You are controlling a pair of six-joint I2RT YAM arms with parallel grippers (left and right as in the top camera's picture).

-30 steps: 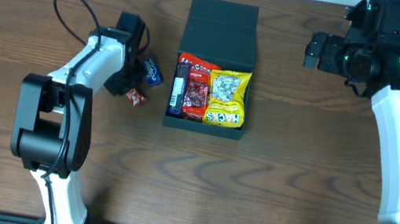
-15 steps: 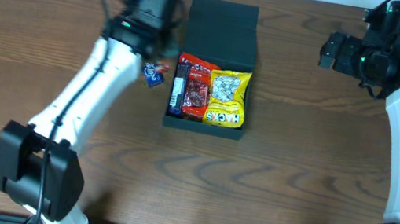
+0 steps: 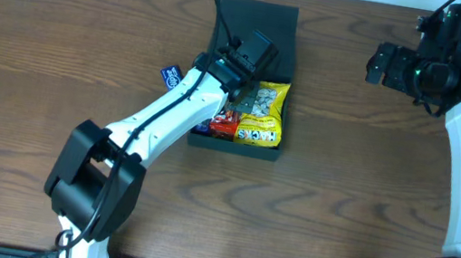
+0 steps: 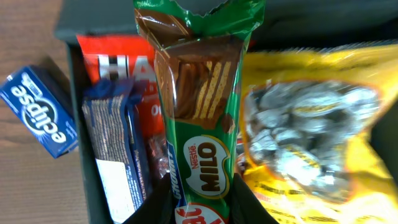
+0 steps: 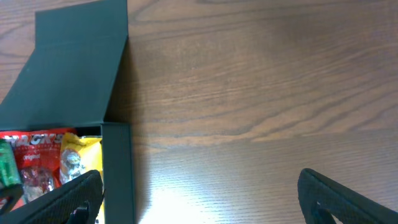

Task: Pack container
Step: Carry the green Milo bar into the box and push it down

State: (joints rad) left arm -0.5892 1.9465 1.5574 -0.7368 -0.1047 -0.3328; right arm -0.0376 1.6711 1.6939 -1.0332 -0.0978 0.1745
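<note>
A dark teal-black, matte, square cardboard container [image 3: 235,146] sits in the middle of a brown wood-grain surface [image 3: 44,28]. Its hinged flap lid [image 3: 260,24] is folded back, leaving the inside open from above. The left arm reaches across the container. The left gripper [image 4: 206,208] is pinched narrowly on the lower end of a green Milo wafer packet [image 4: 199,124], which hangs lengthwise over the contents. It seems aimed at the slot between the snacks already packed. These are a shiny yellow bag of wrapped sweets [image 4: 311,124] on one side, and a red packet [image 4: 118,68] with a dark blue bar wrapper [image 4: 115,168] on the other. A small blue Eclipse mint box [image 4: 43,118] lies on the surface just outside the container's wall, probably waiting to be packed. The right gripper [image 5: 199,180] hangs well apart from the container, jaws spread wide and holding nothing, apparently kept clear of the left arm.
</note>
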